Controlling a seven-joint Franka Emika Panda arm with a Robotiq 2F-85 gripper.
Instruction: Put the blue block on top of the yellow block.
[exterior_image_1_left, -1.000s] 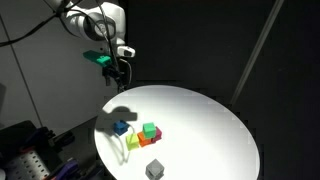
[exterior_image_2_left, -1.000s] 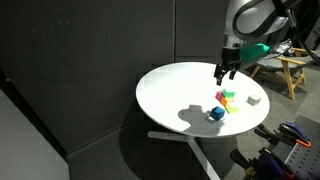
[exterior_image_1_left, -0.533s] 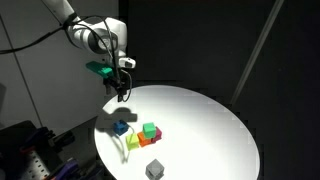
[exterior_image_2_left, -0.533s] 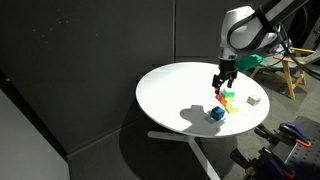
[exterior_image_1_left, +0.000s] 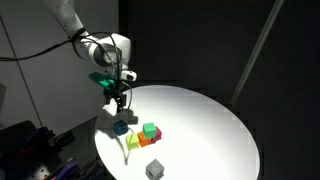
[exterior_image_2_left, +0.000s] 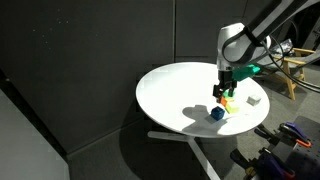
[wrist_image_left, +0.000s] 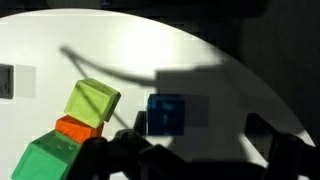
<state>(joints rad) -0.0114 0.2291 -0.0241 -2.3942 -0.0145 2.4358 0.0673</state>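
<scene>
The round white surface (exterior_image_1_left: 205, 125) carries six small cubes near one edge. The arm (exterior_image_1_left: 104, 48) reaches in over that edge, and its jaws hang spread wide and empty above the cubes, touching none of them. In the wrist view the blue block (wrist_image_left: 166, 113) sits flat on the surface in the arm's shadow, roughly between the two dark jaw tips and clear of the other cubes. The yellow block (wrist_image_left: 93, 102) lies near it to one side, close against an orange-red cube (wrist_image_left: 72, 128), which in turn sits against a green cube (wrist_image_left: 42, 158). In an exterior view a grey cube (exterior_image_1_left: 154, 170) stands well apart from this cluster, at the surface's rim.
</scene>
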